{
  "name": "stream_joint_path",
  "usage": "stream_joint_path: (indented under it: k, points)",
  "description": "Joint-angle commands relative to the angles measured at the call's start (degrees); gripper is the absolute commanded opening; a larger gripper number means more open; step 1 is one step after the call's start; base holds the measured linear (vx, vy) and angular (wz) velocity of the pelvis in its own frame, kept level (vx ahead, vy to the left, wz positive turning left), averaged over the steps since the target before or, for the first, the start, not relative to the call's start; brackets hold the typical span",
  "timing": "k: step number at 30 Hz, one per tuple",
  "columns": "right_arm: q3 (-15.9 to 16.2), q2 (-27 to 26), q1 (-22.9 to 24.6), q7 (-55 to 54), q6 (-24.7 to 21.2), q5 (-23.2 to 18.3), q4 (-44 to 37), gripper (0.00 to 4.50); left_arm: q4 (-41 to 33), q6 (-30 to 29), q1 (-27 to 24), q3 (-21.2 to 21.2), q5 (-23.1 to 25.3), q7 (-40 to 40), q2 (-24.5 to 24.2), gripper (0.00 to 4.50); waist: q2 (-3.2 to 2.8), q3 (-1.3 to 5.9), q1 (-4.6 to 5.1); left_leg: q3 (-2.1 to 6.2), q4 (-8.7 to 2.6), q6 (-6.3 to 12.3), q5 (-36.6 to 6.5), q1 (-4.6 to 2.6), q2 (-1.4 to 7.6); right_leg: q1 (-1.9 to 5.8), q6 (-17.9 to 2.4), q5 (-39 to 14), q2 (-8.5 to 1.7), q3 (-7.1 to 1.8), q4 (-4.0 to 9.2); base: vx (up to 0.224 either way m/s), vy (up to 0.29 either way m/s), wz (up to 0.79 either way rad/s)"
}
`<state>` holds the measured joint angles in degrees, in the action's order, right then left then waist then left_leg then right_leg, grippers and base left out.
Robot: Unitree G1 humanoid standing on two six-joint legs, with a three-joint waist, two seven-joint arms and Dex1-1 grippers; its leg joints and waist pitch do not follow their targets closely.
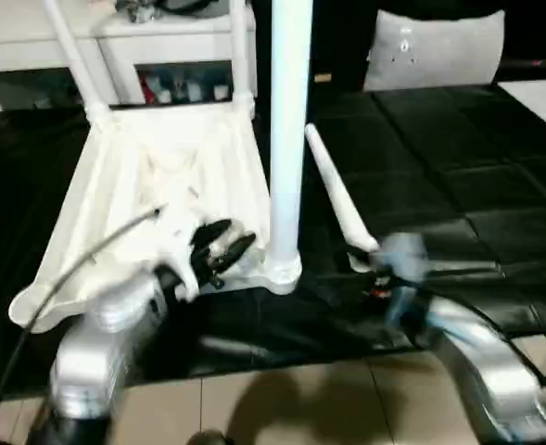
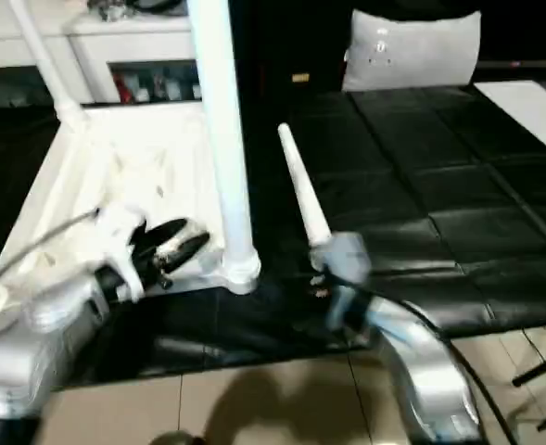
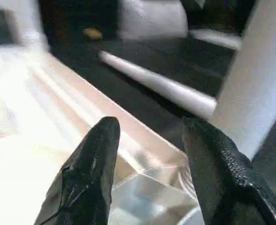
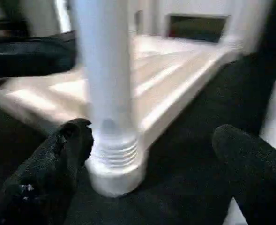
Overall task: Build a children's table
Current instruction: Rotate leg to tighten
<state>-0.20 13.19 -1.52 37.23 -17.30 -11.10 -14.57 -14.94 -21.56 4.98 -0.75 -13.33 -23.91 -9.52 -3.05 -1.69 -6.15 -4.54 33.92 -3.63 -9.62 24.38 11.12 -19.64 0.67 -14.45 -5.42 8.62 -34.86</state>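
Black padded mat (image 1: 458, 185) on a table, with a white cabinet (image 1: 161, 37) behind at the far left.

1. Locate the children's table (image 1: 133, 185) on the left half of the mat: top inverted, ribbed underside up, two far legs (image 1: 73, 56) already fitted.
2. Note the left tool (image 1: 235, 239) over the near edge of the top: fingers (image 3: 93, 164) partly spread, holding nothing.
3. Note the upright leg (image 1: 288, 139) in the near right corner socket (image 1: 282, 272). Shows several thread turns above the socket in the right wrist view, so treat as probably not fully seated.
4. Find the loose leg (image 1: 337, 190) just right of that socket, lying on the mat, thin end pointing away.
5. Note the right tool (image 4: 152, 133) near the thick end of the loose leg: spread wide, empty, fingers (image 4: 63, 154) close to the socket.

Hazards:
- Avoid brushing the upright leg with either forearm. Likely to tilt or cross-thread if knocked sideways while part-threaded.
- Avoid pressing on the near edge with the left tool. Risks sliding the light top across the mat.
- Close squarely on the loose leg. Round and tapered, so prone to rolling or squirting out of an off-centre pinch.
- Keep the lifted leg away from the upright one when swinging across.
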Motion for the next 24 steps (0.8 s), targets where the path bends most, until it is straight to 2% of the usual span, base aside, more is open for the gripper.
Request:
stream_joint_path:
  k: [1, 2, 3, 4, 5, 6, 7, 8, 9, 10, 11, 12, 13, 14, 15, 16, 17, 18, 19, 20, 21, 22, 23, 24]
  points:
    - [-1.0, -1.7, 1.3, -4.4, -1.9, 0.6, -4.8, 4.50, -3.4, -2.5, -0.7, -0.3, 2.7, 5.1, 1.3, 2.38, -0.45, 1.83, 0.90, 3.33, -5.36, 10.71, -11.6, 0.04, 0.28, 3.17, -11.1, -3.6, -0.49, -0.19, 2.98, -0.021, -0.029, 0.44]
    - [-1.0, -1.7, 1.3, -4.4, -1.9, 0.6, -4.8, 4.50, -3.4, -2.5, -0.7, -0.3, 2.7, 5.1, 1.3, 2.38, -1.06, 1.32, 0.98, 4.45, -6.14, 8.23, -16.8, 0.45, -0.55, 3.76, -11.1, -8.4, -0.58, -0.12, 2.92, -0.021, -0.029, 0.44]
    - [-1.2, -2.1, 1.5, -5.1, -2.5, 0.5, -5.3, 4.50, -3.4, -2.7, -0.8, -0.5, 3.1, 5.6, 1.6, 2.38, -0.91, 1.26, 0.94, 4.79, -6.22, 6.40, -19.5, 0.42, -0.95, 3.71, -11.2, -10.7, -0.95, -0.33, 3.29, -0.033, -0.027, 0.46]
    - [-2.9, -4.6, 2.7, -9.6, -5.9, -0.9, -7.6, 4.50, -3.2, -2.6, -1.5, -1.1, 5.5, 8.4, 2.3, 2.38, -0.08, 0.57, 0.76, 4.22, -6.29, 3.08, -23.8, 1.46, -2.63, 3.92, -10.8, -17.4, -2.73, -0.77, 4.78, -0.029, -0.027, 0.52]
    - [-3.3, -5.4, 3.0, -10.7, -6.8, -1.5, -8.1, 4.50, -3.3, -2.4, -1.7, -1.1, 6.1, 9.1, 2.5, 2.38, 1.21, 1.02, 0.90, 0.88, -3.63, 1.70, -20.8, -2.38, 0.01, 1.99, -10.9, -23.2, -6.12, -4.51, 7.00, -0.029, -0.027, 0.52]
    - [-3.6, -6.0, 3.2, -11.6, -7.6, -2.1, -8.6, 4.50, -3.3, -2.2, -1.9, -1.2, 6.5, 9.7, 2.6, 2.38, 1.56, 0.48, 0.36, -0.05, -3.36, 2.90, -16.8, -1.13, -0.24, 2.84, -10.1, -26.7, -7.47, -5.64, 7.80, -0.026, -0.015, 0.19]
    - [-3.6, -6.3, 3.2, -12.5, -8.3, -2.0, -8.7, 4.50, -3.4, -2.7, -2.0, -1.2, 7.0, 10.5, 2.6, 2.38, 1.67, 0.59, -0.81, -0.73, -2.21, 4.59, -12.0, -0.41, 0.10, 3.82, -8.3, -29.5, -9.71, -6.84, 9.03, 0.000, 0.000, 0.00]
    - [-3.2, -6.5, 2.6, -13.9, -8.2, -0.5, -8.3, 4.50, -3.9, -2.4, -2.3, -1.2, 6.9, 10.7, 2.8, 2.38, 1.90, 0.96, -2.46, -0.85, -0.76, 7.56, -2.9, 0.42, 1.49, 4.03, -6.5, -27.5, -11.88, -8.07, 8.93, 0.000, 0.000, 0.00]
    - [-3.2, -6.5, 2.6, -13.9, -8.2, -0.5, -8.3, 4.50, -3.9, -2.4, -2.3, -1.2, 6.9, 10.7, 2.8, 2.38, 1.46, 1.23, -2.74, -1.10, -1.66, 7.96, -1.5, 0.23, 1.62, 3.99, -7.0, -24.7, -10.63, -7.22, 8.55, 0.011, 0.080, -0.14]
    - [-2.7, -6.6, 2.3, -14.8, -8.1, 0.4, -8.1, 4.50, -4.4, -2.8, -2.5, -1.4, 6.9, 11.2, 2.9, 2.38, 0.67, 1.68, -2.30, -1.80, -4.18, 8.85, -0.9, -0.68, 1.70, 3.25, -8.2, -16.9, -5.88, -5.14, 6.36, 0.035, 0.116, -0.16]
    - [-2.7, -6.6, 2.3, -14.8, -8.1, 0.4, -8.1, 4.50, -4.4, -2.8, -2.5, -1.4, 6.9, 11.2, 2.9, 2.38, 0.78, 1.37, -1.43, -2.09, -4.90, 9.40, -2.1, -1.13, 1.43, 2.57, -8.2, -14.0, -3.57, -4.31, 5.45, 0.035, 0.116, -0.16]
    - [-3.6, -8.4, 1.6, -18.0, -8.1, 1.2, -7.0, 4.50, -4.7, -2.9, -2.9, -1.1, 7.1, 11.6, 2.6, 2.38, -0.25, 2.66, -0.88, -1.76, -4.40, 9.55, -2.3, -4.17, 2.09, 1.10, -8.8, -7.0, -1.69, -4.26, 3.44, 0.051, 0.123, -0.08]
    - [-4.1, -9.3, 1.4, -19.3, -8.1, 1.2, -6.6, 4.50, -4.5, -2.7, -3.2, -1.0, 7.4, 11.7, 2.4, 2.38, 0.01, 2.94, 0.24, -0.71, -4.25, 9.77, 2.5, -3.91, 2.44, 0.72, -8.5, 0.9, -0.47, -4.61, 1.97, 0.036, 0.105, -0.01]
    - [-4.2, -9.7, 1.4, -19.9, -8.4, 1.2, -6.6, 4.50, -4.5, -2.6, -3.4, -1.0, 7.6, 11.8, 2.4, 2.38, -0.08, 2.92, 0.44, -0.79, -3.91, 7.13, 4.2, -4.10, 2.61, 0.22, -7.9, 5.3, -0.48, -5.01, 1.83, 0.036, 0.105, -0.01]
    - [-3.9, -9.7, 1.3, -19.8, -8.7, 0.9, -6.6, 4.50, -4.1, -1.4, -3.7, -0.3, 7.5, 11.9, 2.6, 2.38, 0.36, 2.80, 0.78, -1.12, -4.01, 5.95, 3.5, -3.70, 2.34, 0.52, -7.7, 6.5, -0.78, -5.15, 1.99, 0.008, 0.087, -0.06]
    - [-3.5, -9.3, 1.2, -19.7, -8.9, 0.6, -6.7, 4.50, -3.9, -0.7, -3.8, 0.1, 7.5, 12.2, 2.9, 2.38, 0.82, 2.78, 0.85, -1.79, -4.14, 3.79, 1.4, -3.10, 1.58, 1.08, -6.9, 7.6, -1.21, -5.25, 2.27, -0.017, 0.063, -0.12]
    - [-3.1, -9.0, 1.1, -19.6, -9.0, 0.7, -6.6, 4.50, -3.8, -0.3, -3.9, 0.4, 7.4, 12.5, 3.1, 2.38, 0.96, 2.57, 0.91, -2.39, -4.67, 1.45, -3.7, -2.70, 1.25, 1.30, -6.0, 5.9, -1.72, -5.57, 2.77, -0.017, 0.063, -0.12]
    - [-3.0, -8.9, 1.0, -19.7, -9.1, 0.6, -6.5, 4.50, -3.9, 0.0, -3.9, 0.7, 7.2, 12.7, 3.4, 2.38, 1.36, 2.37, 0.95, -2.66, -4.92, 0.49, -7.0, -2.58, 1.20, 1.26, -5.6, 3.9, -1.99, -5.78, 3.15, 0.000, 0.000, 0.00]
    - [-2.8, -8.4, 0.7, -19.5, -8.9, 0.8, -6.0, 4.50, -4.2, 0.1, -3.9, 0.8, 6.9, 13.2, 3.6, 2.38, 1.58, 1.76, 1.11, -2.95, -5.83, -2.40, -17.5, -2.68, 1.34, 0.91, -4.3, -6.1, -2.65, -6.28, 4.08, -0.052, 0.000, -0.09]
    - [-2.8, -8.4, 0.7, -19.5, -8.9, 0.8, -6.0, 4.50, -4.2, 0.1, -3.9, 0.8, 6.9, 13.2, 3.6, 2.38, 1.58, 1.76, 1.11, -2.95, -5.83, -2.40, -17.5, -2.68, 1.34, 0.91, -4.3, -6.1, -2.65, -6.28, 4.08, -0.052, 0.000, -0.09]
    - [-2.6, -8.1, 0.6, -19.3, -8.7, 1.1, -5.7, 4.50, -4.4, 0.2, -4.0, 0.8, 6.8, 13.3, 3.6, 2.38, 1.70, 1.36, 1.21, -2.99, -6.13, -3.71, -23.1, -2.91, 1.30, 0.44, -3.0, -14.0, -2.99, -6.60, 4.91, -0.059, -0.014, -0.09]
    - [-2.5, -7.8, 0.6, -18.9, -8.8, 1.0, -5.4, 4.50, -4.6, 0.5, -4.0, 0.5, 7.4, 13.3, 3.1, 2.38, 1.99, 1.16, 1.30, -3.01, -6.16, -4.44, -26.3, -3.18, 1.24, 0.03, -2.0, -19.8, -3.26, -6.96, 5.62, -0.066, -0.025, -0.03]
    - [-3.1, -8.4, 0.8, -19.5, -9.2, 0.6, -5.4, 4.50, -4.6, 0.9, -4.1, 0.3, 7.4, 13.2, 3.0, 2.38, 1.78, 1.00, 0.91, -1.86, -6.84, -1.92, -27.2, -1.13, 0.03, 1.39, -1.2, -23.7, -3.85, -5.16, 6.11, -0.066, -0.025, -0.03]
    - [-3.1, -8.4, 0.8, -19.5, -9.2, 0.6, -5.4, 4.50, -4.6, 0.9, -4.1, 0.3, 7.4, 13.2, 3.0, 2.38, 2.14, 1.18, 1.30, -1.48, -6.53, -1.11, -25.9, -0.82, -0.06, 1.57, -1.1, -23.8, -4.23, -4.99, 6.22, -0.053, -0.034, 0.07]
